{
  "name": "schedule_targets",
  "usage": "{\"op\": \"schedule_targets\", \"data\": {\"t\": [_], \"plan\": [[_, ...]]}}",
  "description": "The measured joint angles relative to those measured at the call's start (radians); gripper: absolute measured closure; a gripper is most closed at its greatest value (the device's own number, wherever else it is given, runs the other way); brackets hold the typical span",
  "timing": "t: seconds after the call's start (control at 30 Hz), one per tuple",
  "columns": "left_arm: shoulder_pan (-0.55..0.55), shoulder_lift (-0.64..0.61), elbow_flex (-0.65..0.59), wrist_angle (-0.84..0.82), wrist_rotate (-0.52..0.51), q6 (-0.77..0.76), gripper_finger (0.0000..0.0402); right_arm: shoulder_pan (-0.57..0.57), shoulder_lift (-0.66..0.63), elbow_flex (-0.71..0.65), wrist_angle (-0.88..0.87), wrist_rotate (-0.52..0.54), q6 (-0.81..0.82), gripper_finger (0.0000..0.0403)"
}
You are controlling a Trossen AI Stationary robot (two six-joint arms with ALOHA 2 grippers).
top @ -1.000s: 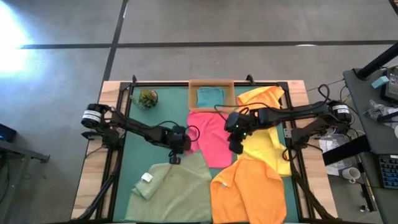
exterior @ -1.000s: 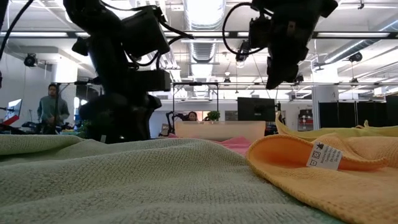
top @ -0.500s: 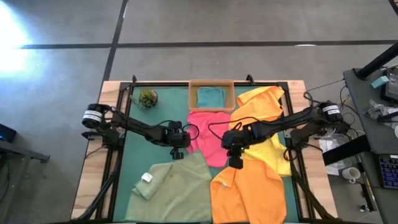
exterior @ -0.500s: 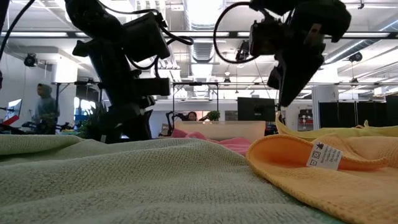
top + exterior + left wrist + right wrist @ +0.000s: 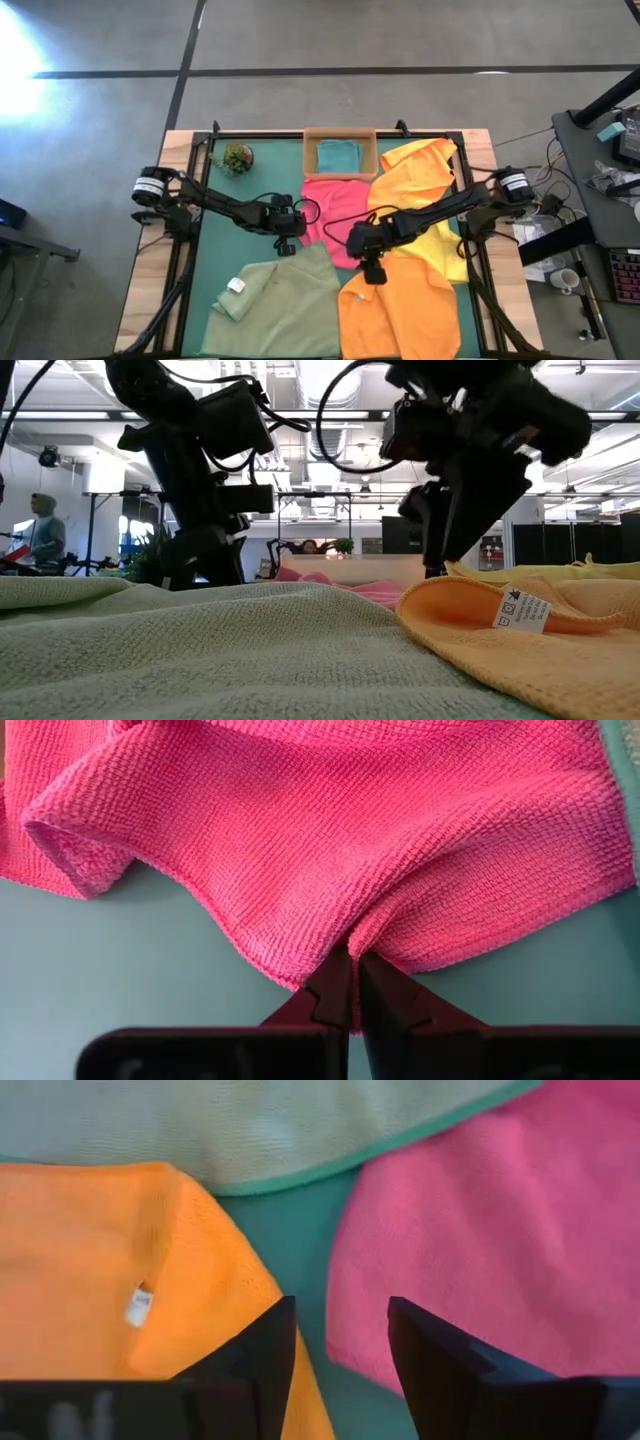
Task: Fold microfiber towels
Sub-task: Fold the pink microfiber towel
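A hot pink towel [image 5: 335, 215] lies spread on the green mat [image 5: 225, 225] at the table's middle. My left gripper [image 5: 287, 238] is shut on its left edge. My right gripper [image 5: 368, 268] hovers open over the pink towel's near right corner [image 5: 400, 1280], beside an orange towel [image 5: 400, 310] with a white tag [image 5: 141, 1304]. A sage green towel [image 5: 280, 300] lies near left, a yellow towel [image 5: 430, 240] and another orange one [image 5: 415, 170] at the right. A folded teal towel [image 5: 338, 155] sits in the tray. My left gripper pinches the pink towel's left edge [image 5: 360, 938] between its two fingertips [image 5: 335, 990]. The fingers slant down from the table's left side. The cloth puckers into a small ridge at the tips, and the rest of the towel lies slack on the mat.
A tan cardboard tray [image 5: 340, 133] stands at the far middle and a small potted plant [image 5: 238, 157] at the far left. Bare mat shows at the left between the plant and the sage towel. In the low view a person [image 5: 44, 530] stands far behind the table.
My right gripper has come down and toward the table's near left, from over the pink towel's right part to its near right corner, and its fingers have opened. My left gripper has stayed at the pink towel's left edge.
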Motion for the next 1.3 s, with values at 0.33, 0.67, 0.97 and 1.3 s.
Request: {"op": "schedule_targets", "data": {"t": [0.33,0.67,0.97,1.3], "plan": [[0.000,-0.001,0.000,0.000,0.002,0.001,0.0401,0.003,0.115,0.005,0.035,0.001,0.038,0.0259],[0.000,-0.012,0.014,-0.069,0.010,-0.038,0.0401,0.003,0.099,0.009,0.024,0.042,0.104,0.0385],[0.007,-0.150,0.061,-0.212,0.067,-0.046,0.0401,-0.007,-0.072,0.008,0.008,0.160,0.219,0.0394],[0.099,-0.371,0.107,-0.303,-0.011,0.042,0.0401,-0.088,-0.323,0.027,-0.059,0.513,0.270,0.0394]]}}
